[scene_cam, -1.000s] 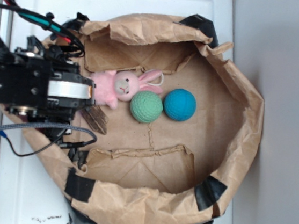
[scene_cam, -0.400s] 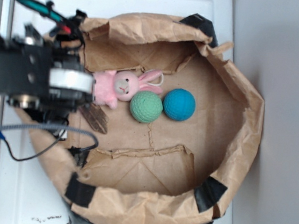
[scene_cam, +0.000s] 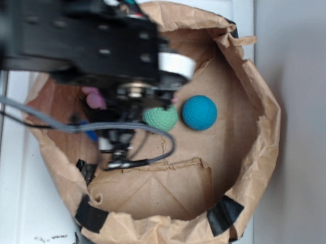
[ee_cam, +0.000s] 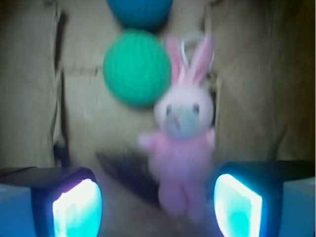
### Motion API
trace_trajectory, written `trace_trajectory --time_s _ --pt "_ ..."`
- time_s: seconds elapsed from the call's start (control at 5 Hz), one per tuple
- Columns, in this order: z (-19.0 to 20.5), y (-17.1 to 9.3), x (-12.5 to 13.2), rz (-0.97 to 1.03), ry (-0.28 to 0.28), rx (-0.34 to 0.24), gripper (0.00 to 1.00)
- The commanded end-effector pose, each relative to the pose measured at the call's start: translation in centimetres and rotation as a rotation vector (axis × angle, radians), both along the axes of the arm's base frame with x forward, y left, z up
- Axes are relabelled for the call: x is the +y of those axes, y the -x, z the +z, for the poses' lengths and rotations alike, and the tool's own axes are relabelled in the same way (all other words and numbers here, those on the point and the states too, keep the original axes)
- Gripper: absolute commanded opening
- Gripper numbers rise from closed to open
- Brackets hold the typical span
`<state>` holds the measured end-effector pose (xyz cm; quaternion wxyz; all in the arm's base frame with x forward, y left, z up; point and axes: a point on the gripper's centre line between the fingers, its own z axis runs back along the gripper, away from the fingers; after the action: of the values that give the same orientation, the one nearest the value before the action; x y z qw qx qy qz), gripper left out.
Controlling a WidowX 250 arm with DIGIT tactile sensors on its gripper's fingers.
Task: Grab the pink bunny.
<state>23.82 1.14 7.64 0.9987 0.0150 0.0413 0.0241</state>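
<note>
Wrist view: one pink bunny (ee_cam: 181,148) lies between the wide-open, empty gripper's (ee_cam: 158,205) fingers, beside one green ball (ee_cam: 137,66) and one blue ball (ee_cam: 139,10) (exterior view hides most of the bunny).

The bunny (ee_cam: 181,148) is light pink with a pale face. One knitted ball (ee_cam: 136,66) is green, the other (scene_cam: 199,112) blue; the paper bag (scene_cam: 252,161) is brown.

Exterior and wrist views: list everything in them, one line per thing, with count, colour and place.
pink bunny: one, light pink, on the bag floor between the open fingers
green ball: one, green, beside the bunny's ears
blue ball: one, blue, next to the green ball
paper bag: one, brown, rolled-down walls around the toys
black tape: several patches, on the bag rim
white surface: one, under the bag
gripper: one, black, open, over the bunny
</note>
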Motion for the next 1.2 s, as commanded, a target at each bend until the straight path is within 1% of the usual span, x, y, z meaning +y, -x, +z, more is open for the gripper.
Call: trace_trajectory --time_s 0.0,0.2,0.4,0.6,0.8,1.0 --pt "-1.1 -1.6 0.9 -0.015 -0.023 -0.064 1.0" --pt "-2.8 -1.2 1.8 -0.044 -0.03 -0.093 1.0" --pt "-3.9 -1.7 1.7 -0.011 -0.077 -0.108 0.79" --pt "-4.5 -2.1 1.7 0.019 -0.102 -0.119 0.0" --pt "-4.6 -2.1 1.8 0.022 -0.101 -0.123 0.0" --pt "-5.0 -1.5 2.0 0.016 -0.116 -0.152 0.0"
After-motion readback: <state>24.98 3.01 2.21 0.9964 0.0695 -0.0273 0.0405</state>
